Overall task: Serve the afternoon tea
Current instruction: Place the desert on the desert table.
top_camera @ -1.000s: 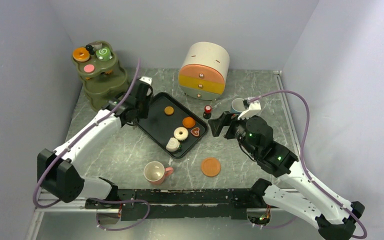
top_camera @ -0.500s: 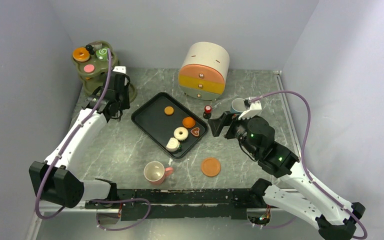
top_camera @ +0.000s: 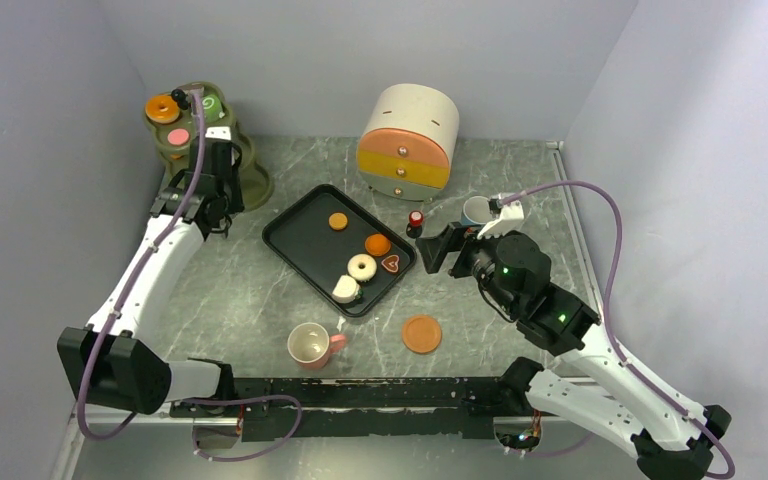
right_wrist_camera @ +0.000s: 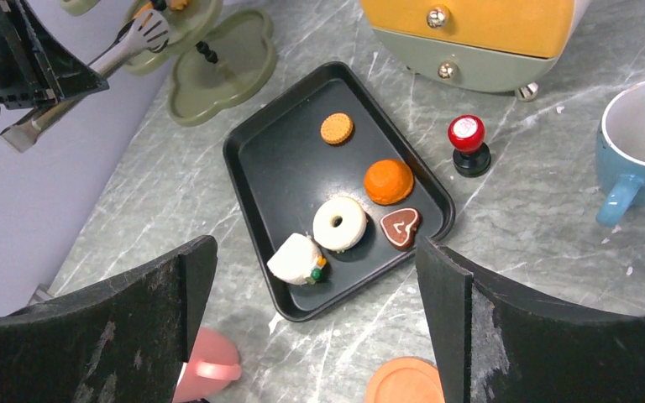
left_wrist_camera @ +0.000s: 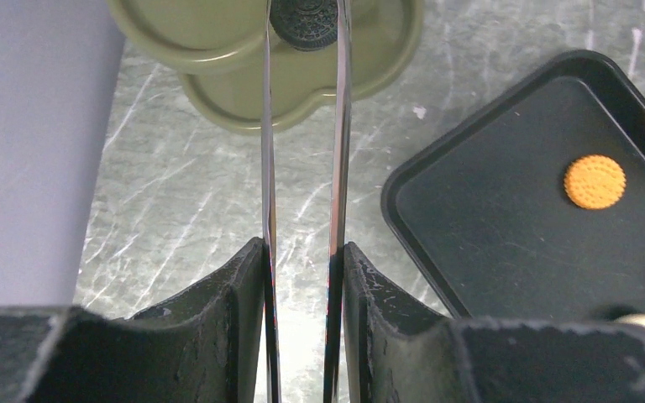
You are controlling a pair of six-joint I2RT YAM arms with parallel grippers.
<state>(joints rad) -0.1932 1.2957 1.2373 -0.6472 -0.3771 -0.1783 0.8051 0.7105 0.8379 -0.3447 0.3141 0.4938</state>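
Note:
My left gripper (top_camera: 210, 168) is shut on metal tongs (left_wrist_camera: 267, 168) and reaches over the olive tiered stand (top_camera: 245, 185). A dark round cookie (left_wrist_camera: 304, 21) sits between the tong tips above a stand tier (left_wrist_camera: 218, 92). An orange doughnut (top_camera: 162, 107), a green swirl roll (top_camera: 210, 103) and a pink cookie (top_camera: 178, 136) lie on the stand. The black tray (top_camera: 300, 240) holds an orange cookie (top_camera: 338, 221), an orange bun (top_camera: 378, 244), a white doughnut (top_camera: 362, 267), a heart cookie (top_camera: 392, 264) and a white cake (top_camera: 346, 289). My right gripper (top_camera: 440, 250) is open and empty.
A pink cup (top_camera: 310, 345) and an orange saucer (top_camera: 422, 333) stand near the front. A blue cup (top_camera: 477, 210) and a small red-topped stamp (top_camera: 416, 220) are by the rounded drawer cabinet (top_camera: 408, 140). Walls close in on the left, back and right.
My left arm has swung from the tray's left edge back and left to the tiered stand, carrying the tongs. The right arm has not moved.

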